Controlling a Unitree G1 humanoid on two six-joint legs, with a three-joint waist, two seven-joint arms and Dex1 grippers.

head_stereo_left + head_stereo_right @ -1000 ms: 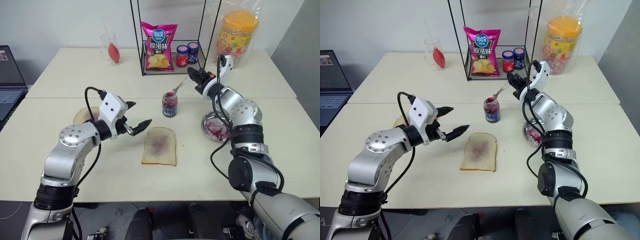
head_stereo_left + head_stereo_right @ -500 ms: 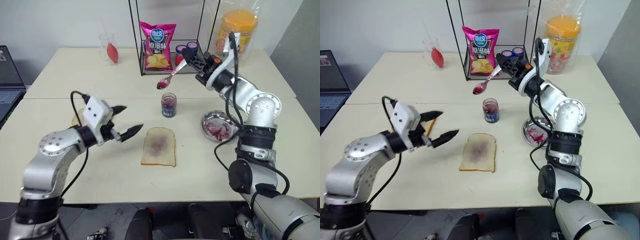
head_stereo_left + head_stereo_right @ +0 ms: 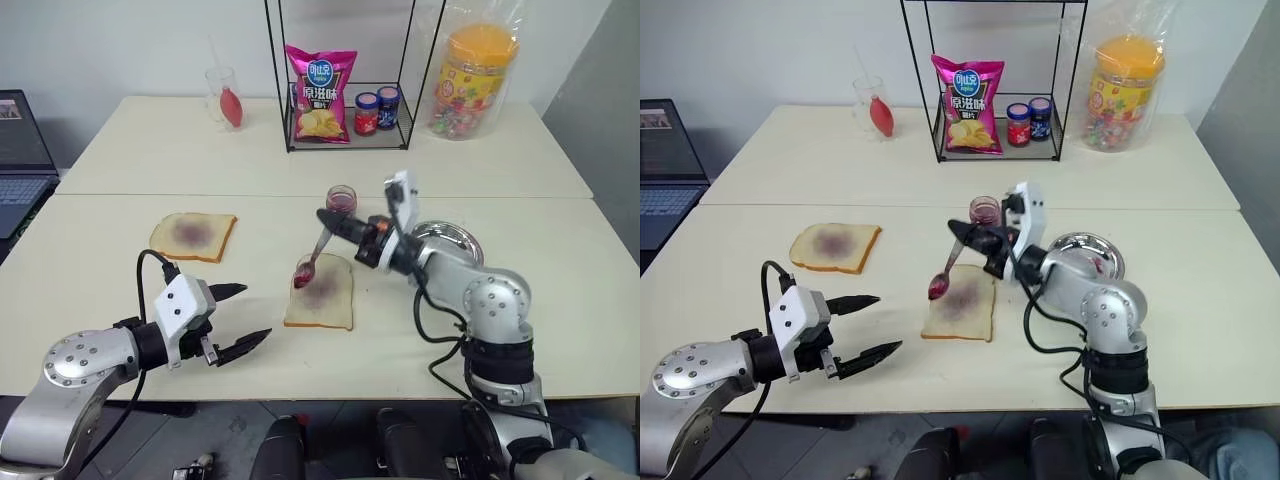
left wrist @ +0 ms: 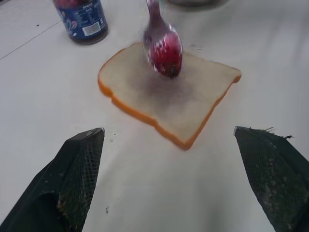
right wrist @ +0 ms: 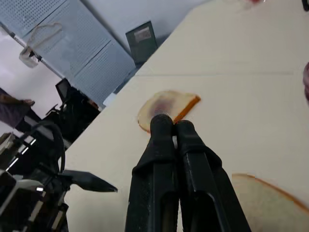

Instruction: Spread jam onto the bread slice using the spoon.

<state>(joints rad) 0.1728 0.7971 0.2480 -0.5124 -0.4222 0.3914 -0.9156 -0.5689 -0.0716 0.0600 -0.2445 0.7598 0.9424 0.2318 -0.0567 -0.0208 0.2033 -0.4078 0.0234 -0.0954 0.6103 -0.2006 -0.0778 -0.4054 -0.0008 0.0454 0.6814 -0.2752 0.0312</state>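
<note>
Right tool (image 3: 330,219) clamps spoon (image 3: 312,257) — jam-laden bowl over bread slice (image 3: 320,293).

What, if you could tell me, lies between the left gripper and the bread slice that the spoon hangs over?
Only bare table lies between the open left gripper and the bread slice; the left wrist view shows that stretch most plainly, with the jam-loaded spoon over the slice.

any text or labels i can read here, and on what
Chip bag: white Chinese characters under a round blue logo, too small to read.
Jam jar: white print on the dark blue label, too blurred to read.
Two small jars and the candy tub: labels unreadable.
</note>
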